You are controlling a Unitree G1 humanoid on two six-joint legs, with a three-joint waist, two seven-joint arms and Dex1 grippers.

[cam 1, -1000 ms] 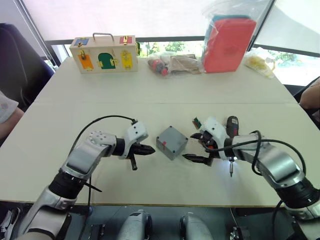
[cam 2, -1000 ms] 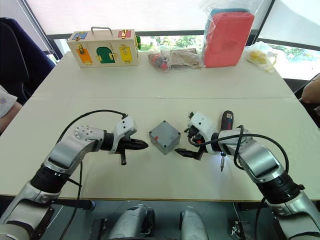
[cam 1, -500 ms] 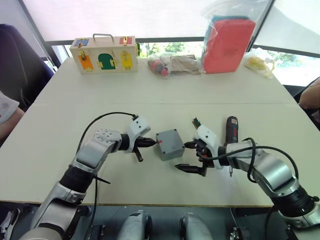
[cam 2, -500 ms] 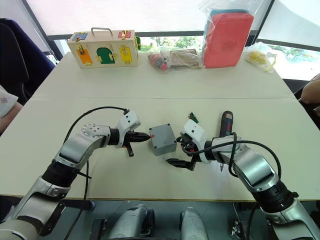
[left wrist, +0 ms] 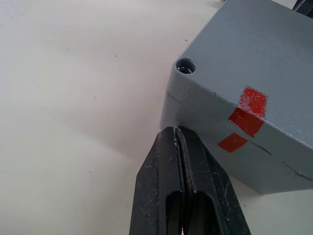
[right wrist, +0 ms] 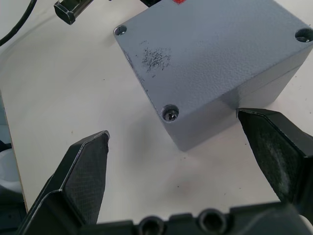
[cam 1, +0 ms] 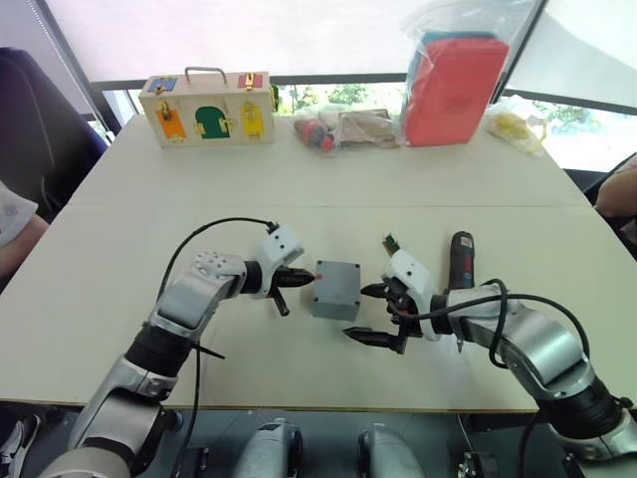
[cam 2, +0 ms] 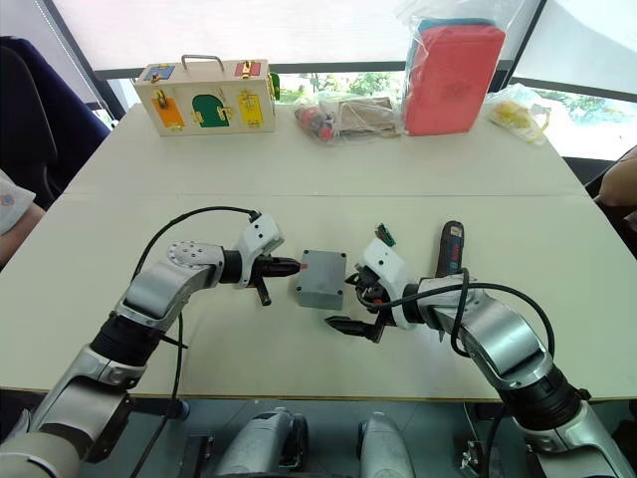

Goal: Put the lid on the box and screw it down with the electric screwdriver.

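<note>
- The grey box (cam 1: 335, 290) sits on the table (cam 1: 328, 189), near the front edge, between the two claws.
- The lid (right wrist: 215, 44) is on top of the box. A screw hole shows at each corner that can be seen.
- Small red marks (left wrist: 246, 113) are on the side of the box that faces the left claw.
- The left claw (cam 1: 297, 281) is shut tight with nothing in it. Its tip is right at the box, by the red marks. It looks like it touches, but I cannot be sure.
- The right claw (cam 1: 377, 314) is wide open and holds nothing. One finger (right wrist: 276, 149) is just beside a box corner and the other finger (right wrist: 83, 169) is out over the bare table.
- The screwdriver (cam 1: 461, 261) lies flat on the table to the right of the box, partly behind the right arm. No claw holds it.
- At the far edge of the table stand a wooden case (cam 1: 207, 107) with coloured latches, a red thing in a clear bag (cam 1: 456, 85), and some smaller bags (cam 1: 343, 126).
</note>
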